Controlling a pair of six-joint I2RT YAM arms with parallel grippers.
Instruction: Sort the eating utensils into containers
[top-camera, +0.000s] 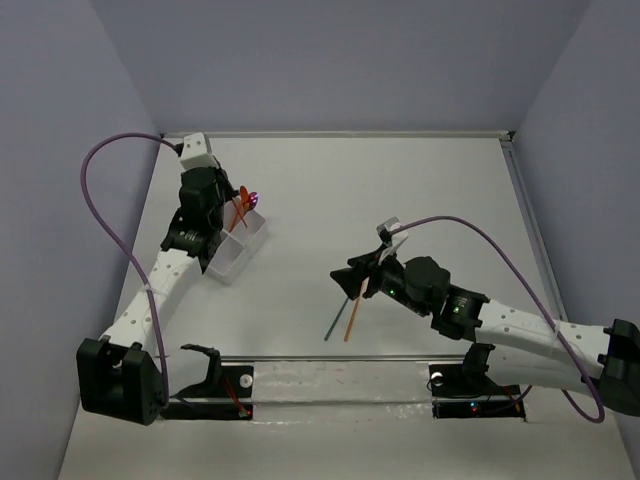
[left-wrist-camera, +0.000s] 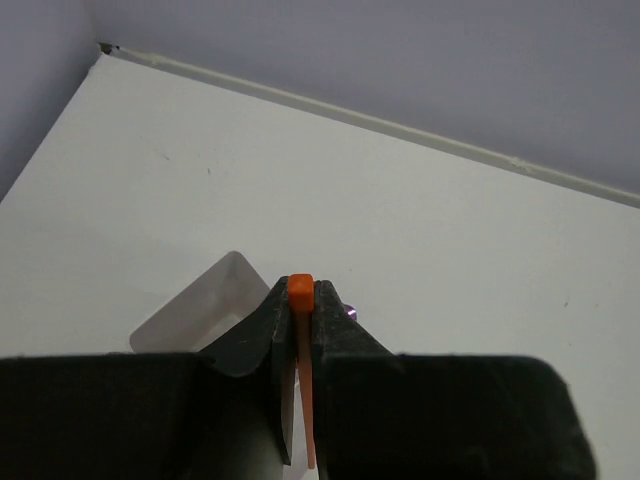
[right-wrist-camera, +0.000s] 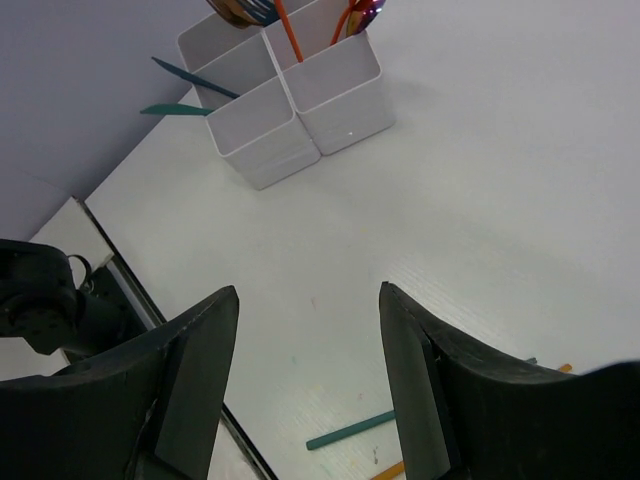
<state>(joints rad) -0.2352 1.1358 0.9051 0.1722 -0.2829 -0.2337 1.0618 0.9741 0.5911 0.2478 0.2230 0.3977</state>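
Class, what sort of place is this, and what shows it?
Probably a robotics lab test cell: two white robot arms bolted to a white table, plain lilac-grey walls around it, and a white compartmented plastic container holding utensils.

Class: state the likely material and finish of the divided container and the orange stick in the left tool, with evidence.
The divided container: probably plastic, whitish, smooth, slightly glossy; thin walls, rounded moulded corners. The orange stick, clamped in the left tool: likely matte plastic, evenly coloured, square-cut end; painted wood cannot be ruled out.
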